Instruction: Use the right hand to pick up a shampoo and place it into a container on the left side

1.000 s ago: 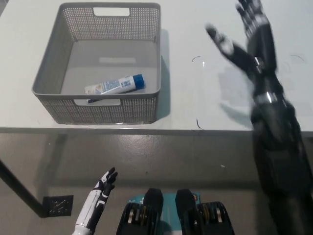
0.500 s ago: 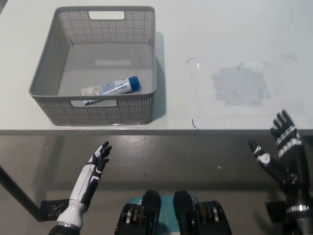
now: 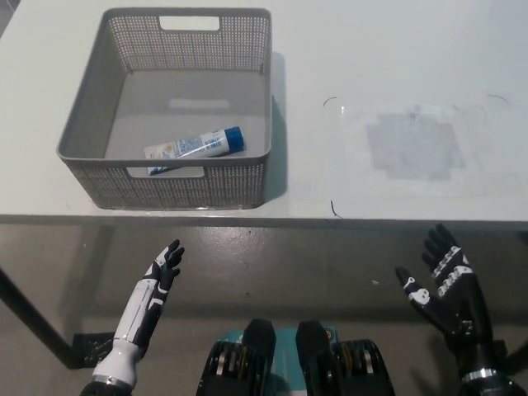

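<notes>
- Grey perforated plastic makes up the container (image 3: 91, 177), a square basket with cut-out handles, standing on the left part of the white tabletop (image 3: 396, 58) in the head view.
- The shampoo (image 3: 195, 145), a white tube with blue print and a blue cap, lies flat on the basket floor near the front wall, its cap pointing toward picture right and slightly away from the robot.
- The tube touches only the basket floor; neither hand is near it.
- The black right hand (image 3: 441, 285) is at the lower right, below the front edge of the tabletop and in front of it, over the grey floor (image 3: 272, 264).
- Its back faces up toward the camera with the fingers (image 3: 442, 252) spread wide, and it holds nothing.
- The white left hand (image 3: 165, 268) rests at the lower left, also below the tabletop edge, on the end of a white forearm that angles up toward picture right.
- Its dark fingers are extended and loosely apart, with nothing in them.
- To the right of the basket the tabletop carries a faint grey square patch (image 3: 411, 146) and a few thin dark marks beside it.
- A dark table leg (image 3: 29, 318) runs diagonally at the far lower left, with a small dark plate at its foot on the floor.
</notes>
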